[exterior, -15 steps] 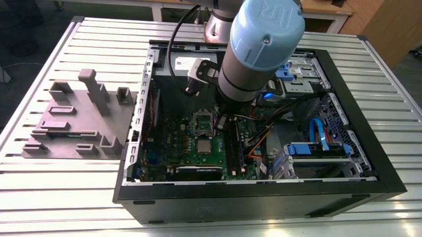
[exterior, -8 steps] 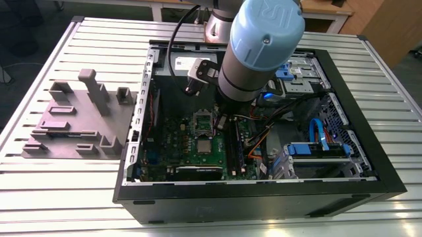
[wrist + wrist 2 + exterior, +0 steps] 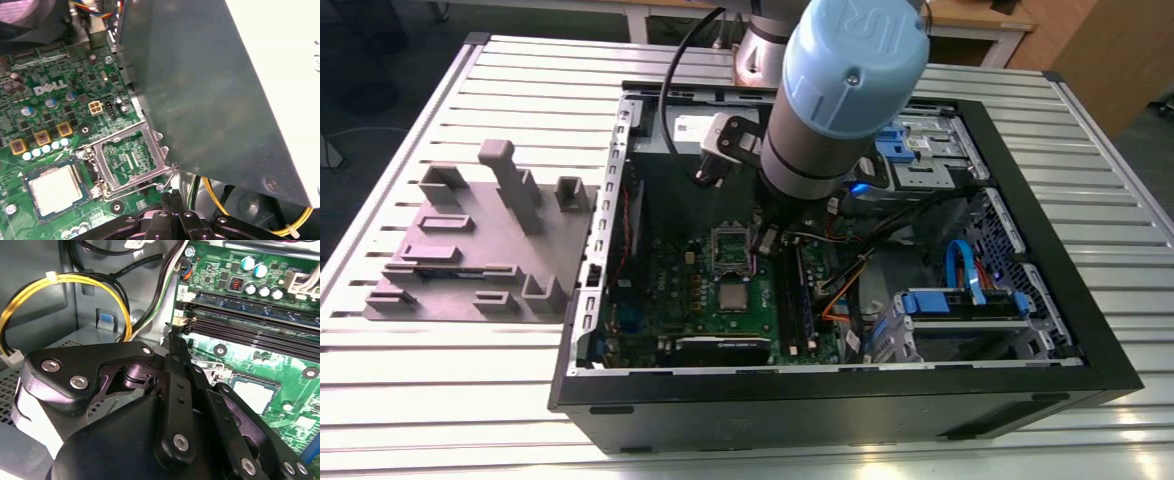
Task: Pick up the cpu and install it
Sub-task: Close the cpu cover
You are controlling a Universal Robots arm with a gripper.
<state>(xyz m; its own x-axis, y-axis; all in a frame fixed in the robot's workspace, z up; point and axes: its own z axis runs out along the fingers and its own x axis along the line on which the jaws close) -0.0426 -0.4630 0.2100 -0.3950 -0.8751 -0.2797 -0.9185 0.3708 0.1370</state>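
So the cpu [image 3: 732,293] is already sitting flat in its socket on the green motherboard [image 3: 674,285], with the hinged metal socket frame [image 3: 731,248] flipped up and open just on the far side of it. In the first wrist view you can see the pale square cpu [image 3: 55,189] right beside the open frame [image 3: 131,159]. The gripper [image 3: 172,347] hangs over the board near the RAM slots [image 3: 250,322], with its fingertips pressed together and nothing between them. From the gripper, the chip lies toward the exterior view's left and a bit nearer, low in the tower case [image 3: 1067,300]. The grey fixture block [image 3: 480,245] sits off on the slatted table [image 3: 400,400], well apart.
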